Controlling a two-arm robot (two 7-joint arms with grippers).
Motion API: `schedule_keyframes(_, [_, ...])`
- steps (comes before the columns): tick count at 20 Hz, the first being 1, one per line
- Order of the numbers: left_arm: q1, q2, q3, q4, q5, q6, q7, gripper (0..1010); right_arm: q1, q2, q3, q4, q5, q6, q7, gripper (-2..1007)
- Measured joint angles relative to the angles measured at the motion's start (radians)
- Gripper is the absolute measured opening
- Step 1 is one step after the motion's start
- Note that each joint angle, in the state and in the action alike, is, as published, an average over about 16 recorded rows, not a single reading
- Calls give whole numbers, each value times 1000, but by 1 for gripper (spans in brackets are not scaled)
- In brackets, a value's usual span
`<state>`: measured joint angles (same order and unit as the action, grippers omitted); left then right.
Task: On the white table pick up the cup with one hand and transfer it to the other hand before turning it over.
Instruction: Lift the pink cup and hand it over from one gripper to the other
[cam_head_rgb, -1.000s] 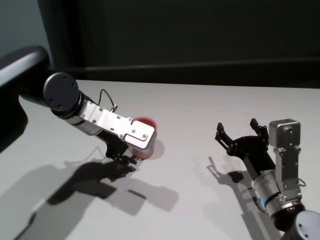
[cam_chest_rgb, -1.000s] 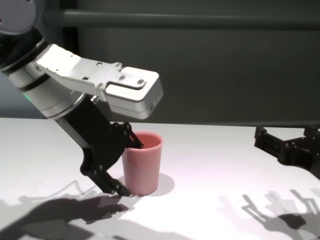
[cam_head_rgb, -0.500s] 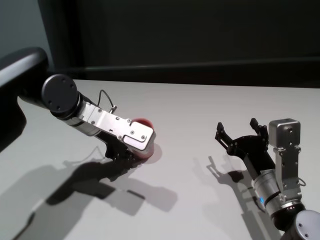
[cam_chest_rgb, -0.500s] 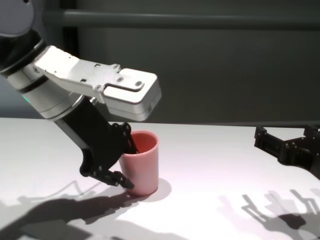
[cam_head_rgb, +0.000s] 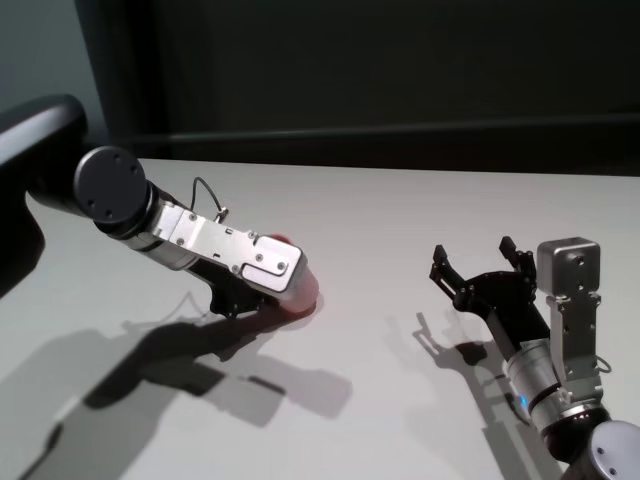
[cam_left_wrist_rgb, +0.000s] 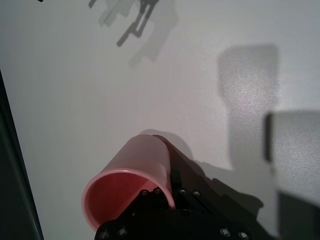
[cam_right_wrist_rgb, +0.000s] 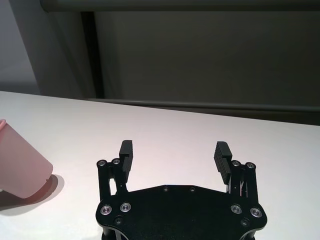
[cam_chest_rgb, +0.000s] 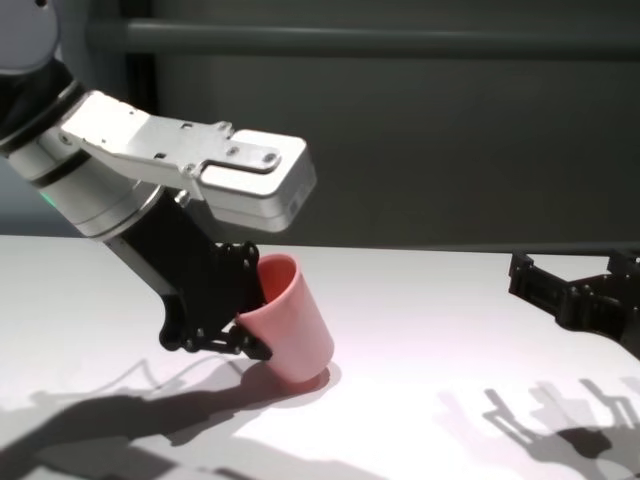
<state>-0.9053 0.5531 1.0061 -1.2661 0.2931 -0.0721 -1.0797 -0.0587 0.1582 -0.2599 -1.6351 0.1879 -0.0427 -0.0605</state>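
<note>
Pink cup (cam_chest_rgb: 292, 322), plain white table (cam_chest_rgb: 420, 320), black left tool (cam_chest_rgb: 232, 318).

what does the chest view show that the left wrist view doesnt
Only the chest view: the left arm's silver housing, the cup tilted with its base edge near the table, and the open right tool off to the side.

Both views: the cup's pink inside and one finger over the rim.

Both: the left tool shut on the cup's wall.
</note>
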Motion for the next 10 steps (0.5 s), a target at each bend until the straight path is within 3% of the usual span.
schedule_keyframes(5, [9, 6, -20, 6, -41, -10, 35, 47, 0, 0, 0, 0, 0, 0, 0, 1002])
schedule_keyframes(10, [29, 10, -61, 16, -105, -29, 84, 46, 0, 0, 0, 0, 0, 0, 0, 1002])
